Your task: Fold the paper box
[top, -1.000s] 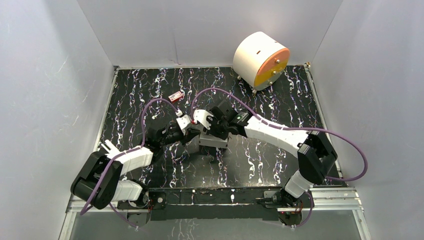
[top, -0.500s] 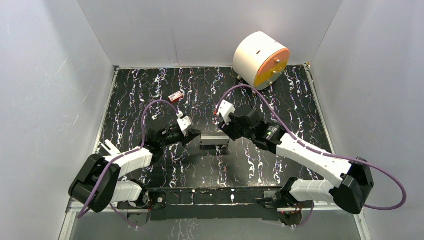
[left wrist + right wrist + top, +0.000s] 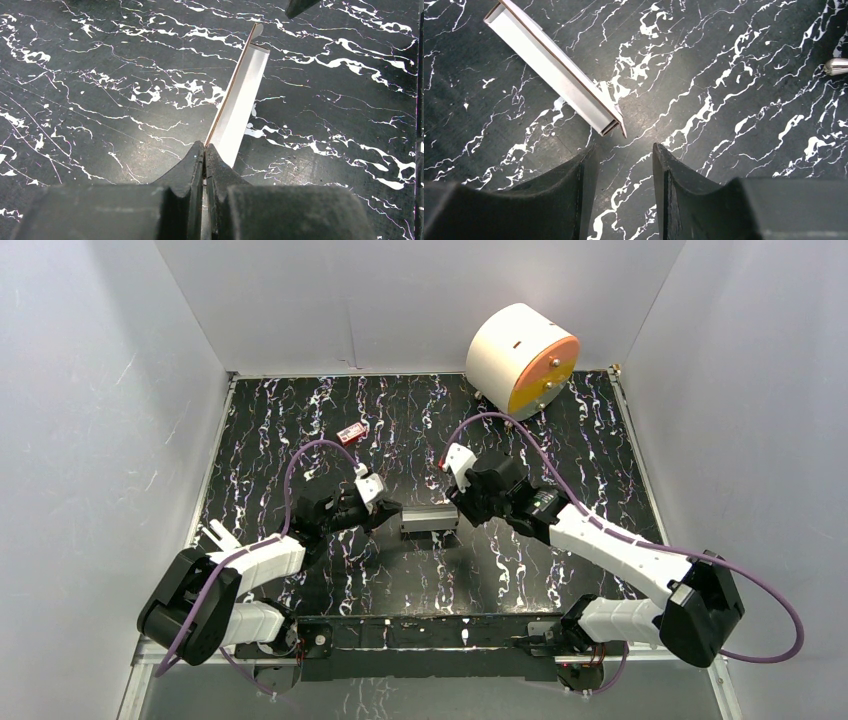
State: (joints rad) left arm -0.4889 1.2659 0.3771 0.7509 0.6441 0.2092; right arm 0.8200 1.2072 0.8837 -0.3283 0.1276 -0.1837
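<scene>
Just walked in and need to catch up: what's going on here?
The two arms are working on the paper box, a partly folded white cardboard piece near the middle of the table. The left gripper is shut on one end of it. The right gripper is open just off the other end, touching nothing.

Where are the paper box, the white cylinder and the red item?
paper box (image 3: 550, 68), right wrist view, its long white side.
cylinder (image 3: 505, 348), top view, its white wall.
red item (image 3: 351, 433), top view, its middle.
</scene>
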